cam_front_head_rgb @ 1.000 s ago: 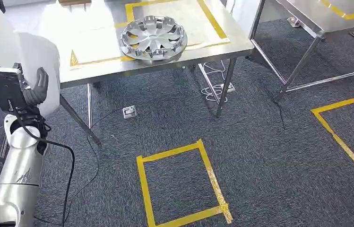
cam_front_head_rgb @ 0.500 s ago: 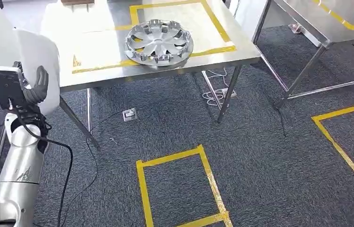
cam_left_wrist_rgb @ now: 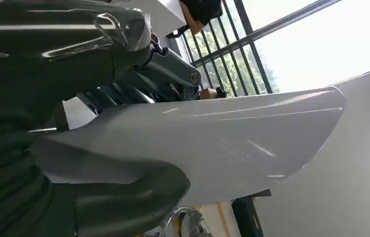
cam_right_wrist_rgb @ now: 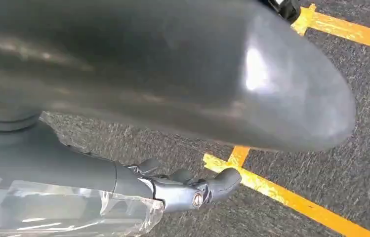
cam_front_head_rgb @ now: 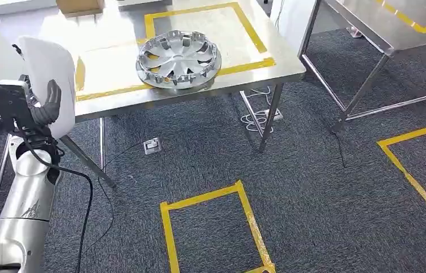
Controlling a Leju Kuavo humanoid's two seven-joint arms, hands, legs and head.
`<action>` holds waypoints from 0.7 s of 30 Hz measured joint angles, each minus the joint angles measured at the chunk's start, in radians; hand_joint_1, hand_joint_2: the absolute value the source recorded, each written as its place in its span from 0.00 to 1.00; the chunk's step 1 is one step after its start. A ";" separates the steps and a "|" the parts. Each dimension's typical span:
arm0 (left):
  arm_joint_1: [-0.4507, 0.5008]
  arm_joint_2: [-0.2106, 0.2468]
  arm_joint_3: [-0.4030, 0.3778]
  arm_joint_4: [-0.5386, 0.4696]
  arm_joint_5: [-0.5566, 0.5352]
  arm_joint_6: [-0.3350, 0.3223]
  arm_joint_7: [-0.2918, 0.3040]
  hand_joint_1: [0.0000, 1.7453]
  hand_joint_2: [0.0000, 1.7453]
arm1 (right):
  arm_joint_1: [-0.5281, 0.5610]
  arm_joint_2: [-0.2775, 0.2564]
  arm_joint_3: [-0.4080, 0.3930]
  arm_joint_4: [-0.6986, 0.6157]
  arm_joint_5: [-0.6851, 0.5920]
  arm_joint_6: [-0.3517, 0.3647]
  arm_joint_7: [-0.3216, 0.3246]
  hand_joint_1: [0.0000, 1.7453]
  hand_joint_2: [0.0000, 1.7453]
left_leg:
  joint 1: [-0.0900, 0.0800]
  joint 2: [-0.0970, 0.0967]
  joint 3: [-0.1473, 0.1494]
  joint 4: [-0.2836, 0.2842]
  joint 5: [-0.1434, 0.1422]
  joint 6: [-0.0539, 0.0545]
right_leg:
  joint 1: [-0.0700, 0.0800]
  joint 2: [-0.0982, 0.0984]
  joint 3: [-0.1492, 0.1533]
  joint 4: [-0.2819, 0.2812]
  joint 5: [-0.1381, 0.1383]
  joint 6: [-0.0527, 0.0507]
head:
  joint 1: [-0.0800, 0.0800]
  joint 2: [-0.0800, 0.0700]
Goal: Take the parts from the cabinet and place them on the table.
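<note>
Beside the counter (cam_front_head_rgb: 267, 54), the left hand (cam_front_head_rgb: 48, 108) grips a white panel (cam_front_head_rgb: 48, 74), held upright near the hubcap (cam_front_head_rgb: 178, 58). Since a second ago the view has swung, bringing the counter closer. The right hand (cam_right_wrist_rgb: 192, 190) hangs with fingers curled, holding nothing.

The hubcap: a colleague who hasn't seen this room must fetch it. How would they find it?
Find the steel table marked with yellow tape. The hubcap lies flat on its near half, over the tape line. It is the round, silver, spoked disc, unlike the cardboard box at the far edge.
</note>
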 joint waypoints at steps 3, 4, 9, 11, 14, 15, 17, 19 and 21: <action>-0.004 0.003 -0.001 0.001 0.005 0.005 -0.001 1.00 1.00 | 0.000 0.000 0.001 0.000 0.001 0.000 0.000 0.00 0.00 | -0.001 0.002 0.085 -0.270 0.189 0.014 | 0.001 0.004 0.040 -0.003 -0.026 0.007 | 0.001 0.000; -0.006 0.005 -0.002 0.003 0.008 0.006 -0.002 1.00 1.00 | -0.004 0.003 0.003 0.000 0.001 0.002 0.000 0.00 0.00 | -0.012 0.002 0.094 -0.273 0.177 0.019 | 0.009 0.004 0.045 -0.001 -0.031 0.013 | 0.005 0.000; -0.005 0.020 0.011 0.002 0.019 0.022 -0.002 1.00 1.00 | -0.014 0.002 0.017 -0.001 0.006 0.006 0.009 0.00 0.00 | -0.002 0.002 0.124 -0.322 0.160 0.045 | 0.012 -0.006 0.029 0.001 -0.044 0.033 | -0.002 0.000; -0.009 0.021 0.015 0.001 0.022 0.026 -0.004 1.00 1.00 | -0.018 0.001 0.019 -0.002 0.006 0.008 0.010 0.00 0.00 | -0.005 0.002 0.141 -0.330 0.153 0.056 | 0.010 -0.009 -0.015 0.087 -0.063 0.035 | 0.001 0.000; -0.002 0.020 0.019 0.006 0.030 0.030 -0.004 1.00 1.00 | -0.016 0.000 0.026 -0.001 0.003 0.012 0.012 0.00 0.00 | -0.008 -0.005 0.151 -0.329 0.138 0.062 | 0.006 -0.009 -0.175 0.326 -0.122 0.032 | 0.001 0.000; 0.003 0.020 0.021 0.009 0.031 0.033 -0.004 1.00 1.00 | -0.016 0.000 0.027 -0.001 0.001 0.013 0.012 0.00 0.00 | -0.008 -0.006 0.157 -0.328 0.133 0.060 | 0.005 -0.009 -0.195 0.336 -0.110 0.040 | 0.001 0.000; 0.007 0.021 0.026 0.013 0.035 0.039 -0.004 1.00 1.00 | -0.017 0.000 0.028 -0.001 -0.003 0.013 0.012 0.00 0.00 | -0.007 -0.008 0.176 -0.327 0.118 0.054 | -0.001 -0.010 -0.158 0.221 -0.035 0.063 | 0.001 0.000; 0.007 0.021 0.035 0.015 0.036 0.039 -0.005 1.00 1.00 | -0.017 -0.004 0.029 -0.001 -0.003 0.013 0.012 0.00 0.00 | -0.007 -0.009 0.194 -0.321 0.097 0.043 | -0.007 -0.014 -0.075 0.030 0.054 0.079 | 0.002 0.000; 0.006 0.023 0.041 0.015 0.038 0.042 -0.005 1.00 1.00 | -0.019 -0.003 0.034 -0.001 -0.006 0.014 0.012 0.00 0.00 | -0.016 -0.011 0.197 -0.312 0.078 0.031 | -0.003 -0.012 -0.058 0.014 0.044 0.049 | 0.000 0.000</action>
